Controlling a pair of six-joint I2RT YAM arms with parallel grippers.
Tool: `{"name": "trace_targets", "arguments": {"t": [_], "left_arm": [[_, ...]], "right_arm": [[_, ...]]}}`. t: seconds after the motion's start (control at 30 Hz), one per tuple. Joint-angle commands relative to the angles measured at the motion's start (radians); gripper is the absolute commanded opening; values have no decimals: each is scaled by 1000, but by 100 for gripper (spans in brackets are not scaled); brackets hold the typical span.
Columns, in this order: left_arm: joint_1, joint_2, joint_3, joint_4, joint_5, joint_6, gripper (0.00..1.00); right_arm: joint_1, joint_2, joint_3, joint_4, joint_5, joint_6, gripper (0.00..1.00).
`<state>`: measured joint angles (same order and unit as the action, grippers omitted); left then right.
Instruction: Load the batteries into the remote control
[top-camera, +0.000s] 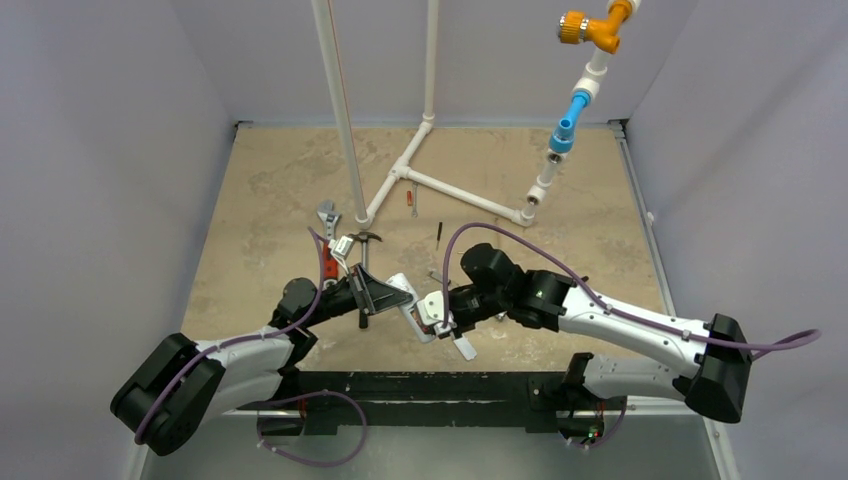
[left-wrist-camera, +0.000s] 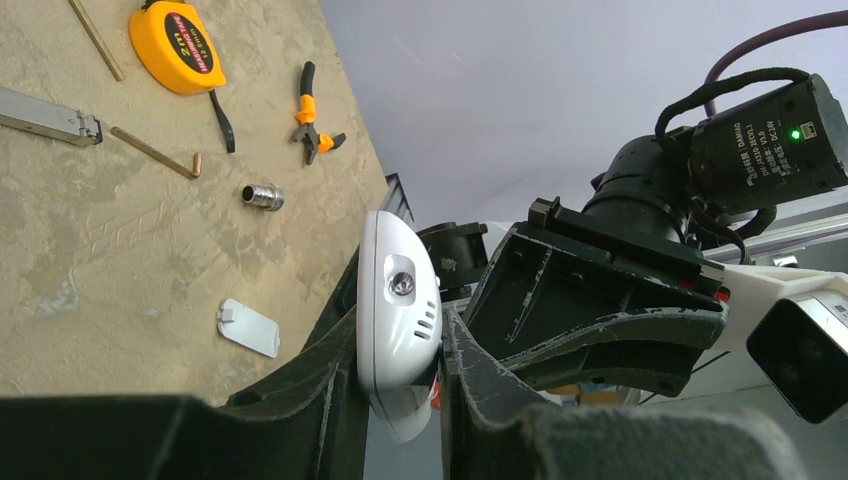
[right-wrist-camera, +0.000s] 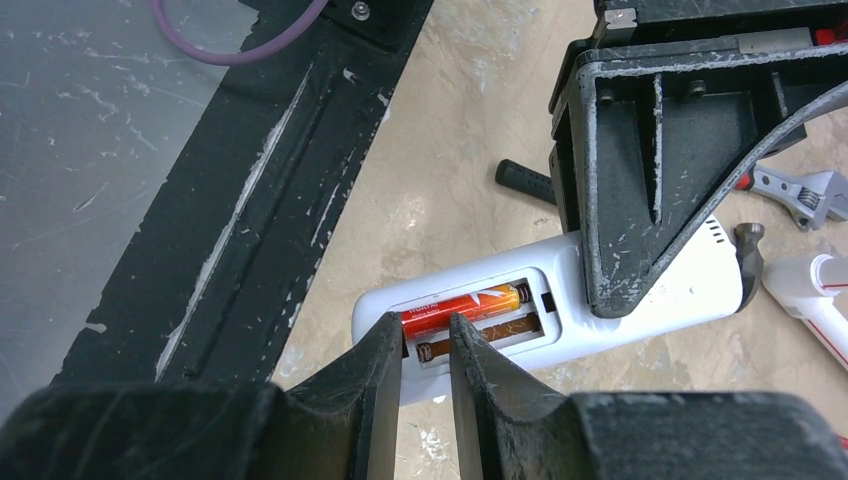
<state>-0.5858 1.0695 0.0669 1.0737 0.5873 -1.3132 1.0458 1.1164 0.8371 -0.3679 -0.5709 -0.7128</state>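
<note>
My left gripper (left-wrist-camera: 398, 330) is shut on the remote control (left-wrist-camera: 398, 310), a slim white handset held off the table by its sides. In the right wrist view the remote control (right-wrist-camera: 680, 280) shows its back, with the recess uncovered. One orange-red battery (right-wrist-camera: 470, 303) lies in the upper slot. The lower slot beside it is bare, its spring showing. My right gripper (right-wrist-camera: 425, 328) has its jaws a little apart, with its tips at the left end of that battery and nothing pinched between them. From above, both grippers (top-camera: 400, 298) (top-camera: 437, 318) meet at the remote control (top-camera: 425, 305).
The white battery cover (left-wrist-camera: 247, 328) lies on the table below the remote. An orange tape measure (left-wrist-camera: 175, 48), pliers (left-wrist-camera: 312, 115), a socket (left-wrist-camera: 263, 196) and a hex key (left-wrist-camera: 155, 152) lie further off. A wrench (top-camera: 327, 215) and a white pipe frame (top-camera: 440, 185) stand behind.
</note>
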Motion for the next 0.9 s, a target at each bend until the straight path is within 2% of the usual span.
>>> {"name": "trace_targets", "arguments": {"t": [0.0,0.87], "left_arm": [[-14,-4,2,54,-13,25,0],[-20,40,15,76,-3,21,0]], "right_arm": [[-4,19,57,9,-41,13,21],[-4,1,73,-2,-71,26,23]]}}
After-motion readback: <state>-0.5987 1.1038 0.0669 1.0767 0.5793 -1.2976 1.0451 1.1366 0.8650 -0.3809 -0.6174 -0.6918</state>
